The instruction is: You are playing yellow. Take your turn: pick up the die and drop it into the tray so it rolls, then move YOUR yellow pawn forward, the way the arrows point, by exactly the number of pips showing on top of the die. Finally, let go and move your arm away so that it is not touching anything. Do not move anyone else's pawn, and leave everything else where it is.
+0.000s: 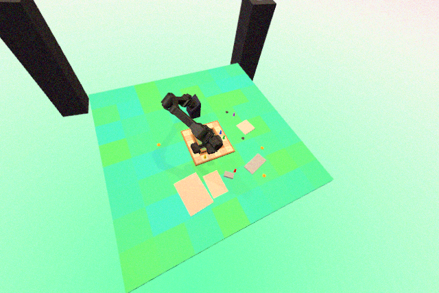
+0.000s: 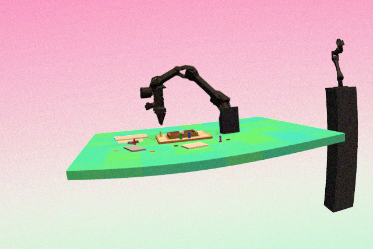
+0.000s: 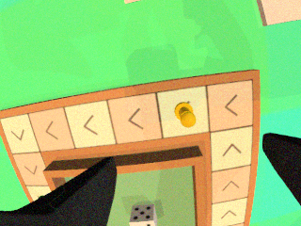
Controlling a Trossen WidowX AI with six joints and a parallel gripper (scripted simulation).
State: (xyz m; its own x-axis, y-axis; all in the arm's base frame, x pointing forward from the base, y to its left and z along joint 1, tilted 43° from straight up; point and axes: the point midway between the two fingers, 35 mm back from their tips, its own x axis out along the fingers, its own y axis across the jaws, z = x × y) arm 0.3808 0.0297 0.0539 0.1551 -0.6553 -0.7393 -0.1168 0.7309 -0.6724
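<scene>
The yellow pawn [image 1: 204, 157] [image 2: 160, 133] [image 3: 185, 114] stands upright on a cream square of the board [image 1: 195, 164] [image 2: 168, 141] [image 3: 256, 118], beside the corner square. My gripper [image 2: 161, 124] [image 3: 190, 153] is open and empty, above the pawn and clear of it; the fingers stand wide apart in the wrist view. The white die [image 2: 181, 132] [image 3: 142, 213] lies in the tray [image 2: 173, 135] [image 3: 202, 184], its top showing five pips in the wrist view, its lower part cut off by the frame.
Green [image 1: 223, 137] [image 2: 180, 136] and blue [image 1: 220, 132] [image 2: 189, 134] pawns stand along one side of the board. A red pawn [image 1: 234, 170] [image 2: 134, 141] and purple pawn [image 1: 234, 114] [image 2: 220, 138] stand off it. Flat panels and small discs lie around the board.
</scene>
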